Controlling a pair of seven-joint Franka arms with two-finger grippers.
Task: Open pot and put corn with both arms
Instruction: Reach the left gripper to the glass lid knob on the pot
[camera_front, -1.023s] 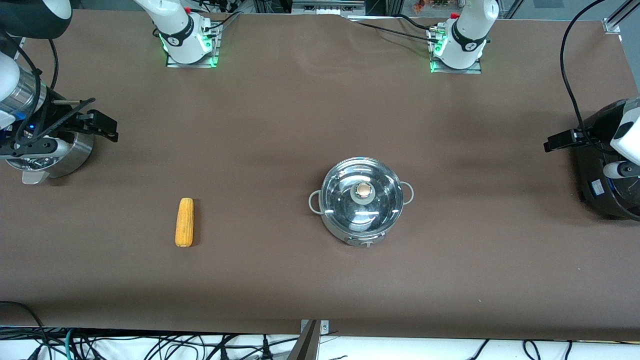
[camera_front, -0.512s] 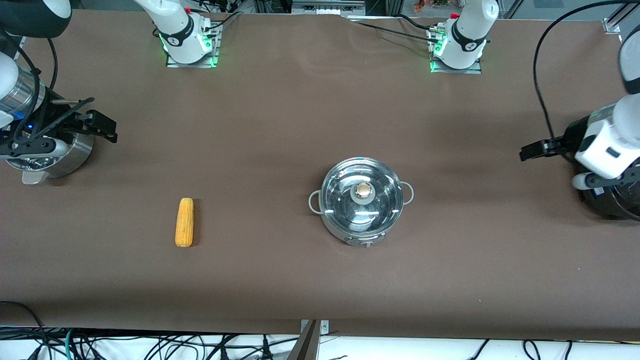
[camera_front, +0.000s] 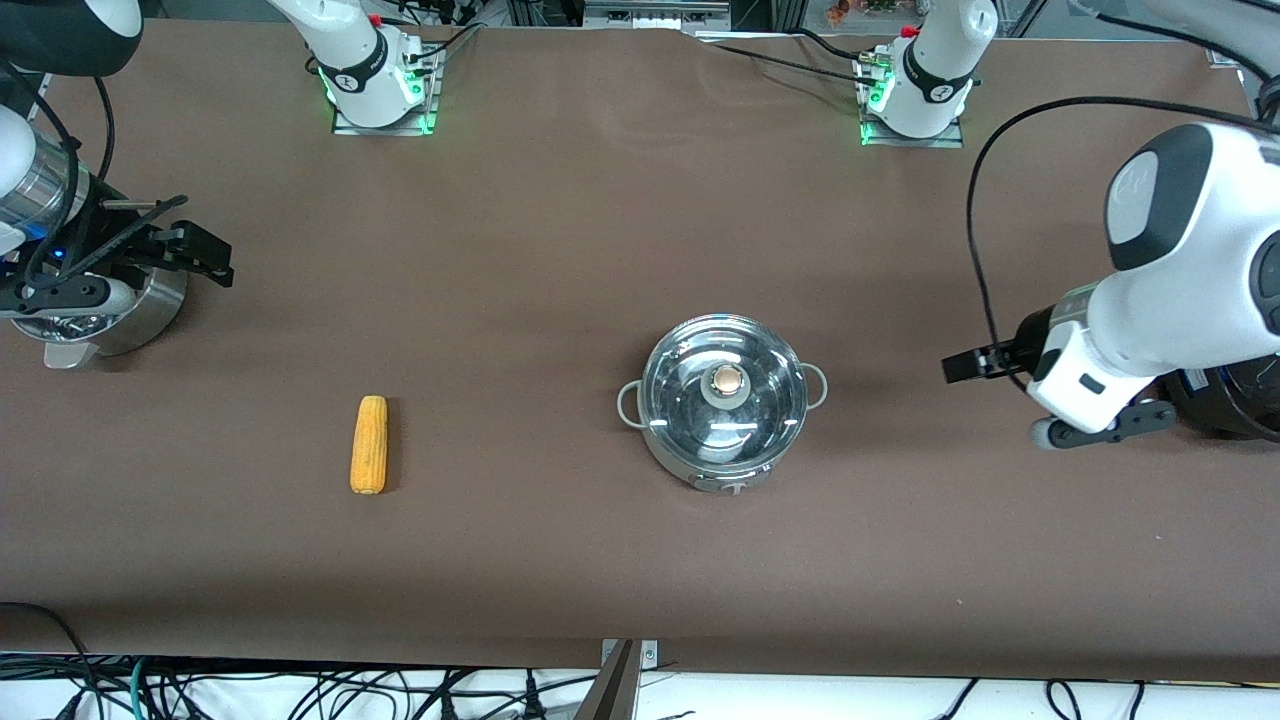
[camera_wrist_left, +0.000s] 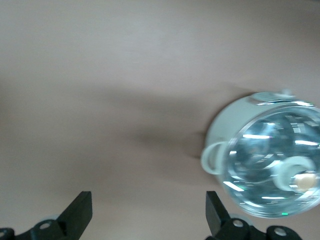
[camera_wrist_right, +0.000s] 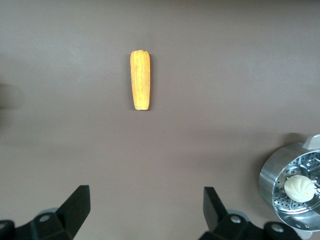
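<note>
The steel pot (camera_front: 725, 400) stands mid-table with its glass lid and round knob (camera_front: 729, 381) on; it also shows in the left wrist view (camera_wrist_left: 270, 160). The yellow-orange corn (camera_front: 369, 444) lies on the table toward the right arm's end, and shows in the right wrist view (camera_wrist_right: 140, 80). My left gripper (camera_front: 958, 368) is open and empty above the table between the pot and the black cooker; its own view (camera_wrist_left: 148, 217) shows the jaws wide apart. My right gripper (camera_front: 222, 262) is open and empty (camera_wrist_right: 146, 210) beside the steamer pot, apart from the corn.
A perforated steel steamer pot (camera_front: 110, 310) with a white bun (camera_wrist_right: 299, 188) stands at the right arm's end of the table. A big black cooker (camera_front: 1230, 405) stands at the left arm's end, partly hidden by the left arm.
My left arm has swung from over the black cooker toward the pot, its gripper staying open. The right arm, the pot and the corn have not moved.
</note>
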